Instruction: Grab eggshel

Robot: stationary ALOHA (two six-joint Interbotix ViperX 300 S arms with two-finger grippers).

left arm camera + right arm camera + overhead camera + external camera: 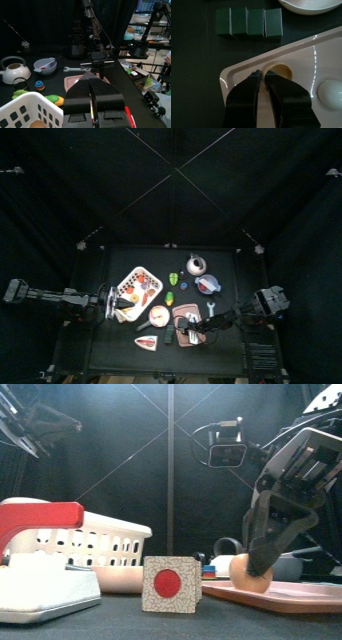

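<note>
The right gripper (265, 76) pinches the eggshell's (278, 70) rim — its hollow faces up on the pink tray (304, 55). Only the front view shows its rounded side (250, 574) — the left gripper (92, 75) rests shut.

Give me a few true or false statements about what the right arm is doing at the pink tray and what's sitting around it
1. The right gripper has its jaws on the eggshell. True.
2. The eggshell lies in the white basket. False: it lies on the pink tray.
3. A second, white rounded object sits on the tray. True.
4. The left gripper holds the kettle. False: it hangs apart from it.
5. The card shows a blue square. False: a red circle.
</note>
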